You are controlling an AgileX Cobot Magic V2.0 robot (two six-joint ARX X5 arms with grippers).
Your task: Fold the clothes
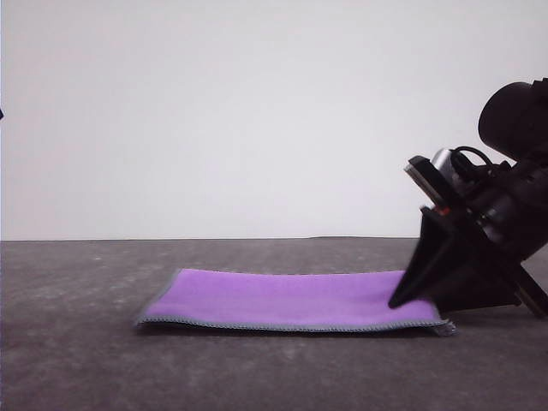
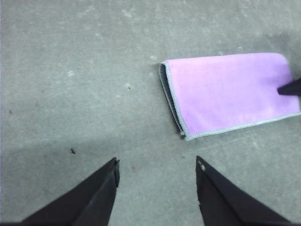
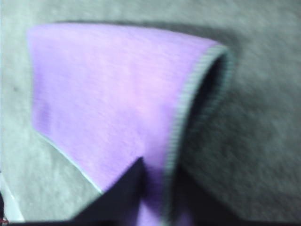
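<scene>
Meanwhile, the left tool [image 2: 157,188] hangs released above the bare grey counter [image 1: 77,360], its two dark fingers [image 2: 94,193] spread apart and well short of the cloth [image 1: 291,300]. That cloth lies folded in half at mid-counter, purple face up, its light grey stitched edging [image 1: 282,326] running along the near side. At its right end the right tool [image 1: 415,287] is clenched on the cloth's corner, with the purple fabric pinched between its black fingers [image 3: 124,193].
</scene>
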